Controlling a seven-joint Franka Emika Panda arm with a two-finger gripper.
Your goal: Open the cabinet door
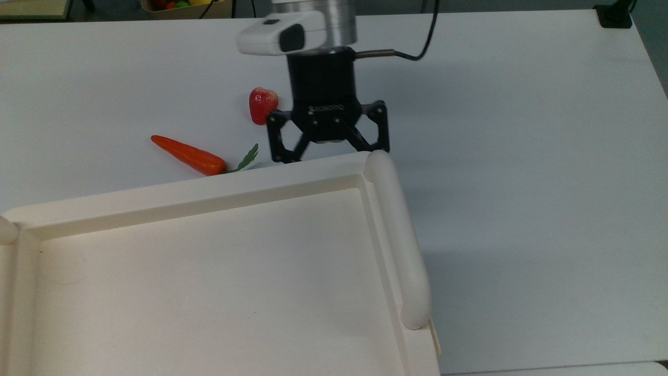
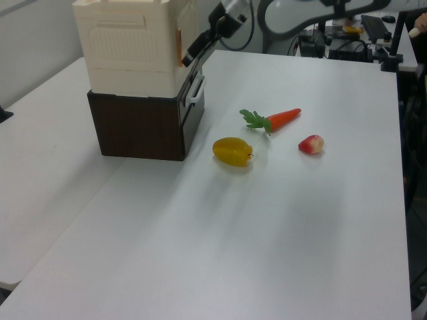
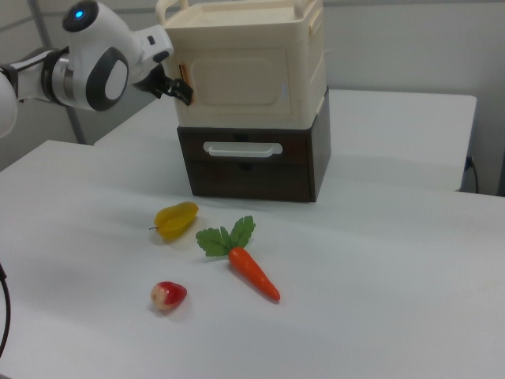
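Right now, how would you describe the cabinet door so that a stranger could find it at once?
Find the cream cabinet stacked on the dark brown drawer unit. The cabinet door is the flat cream panel on its front, above the drawer's white handle, and the gripper is at the right view's left edge of it.

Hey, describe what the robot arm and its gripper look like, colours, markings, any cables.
The arm is glossy white with rounded joints, a grey disc on one joint and a small blue light on top. At the wrist sit a silver metal ring and a white box with a dark window. The gripper is black with small pale lettering and linkage-style fingers. A black cable loops off the wrist.
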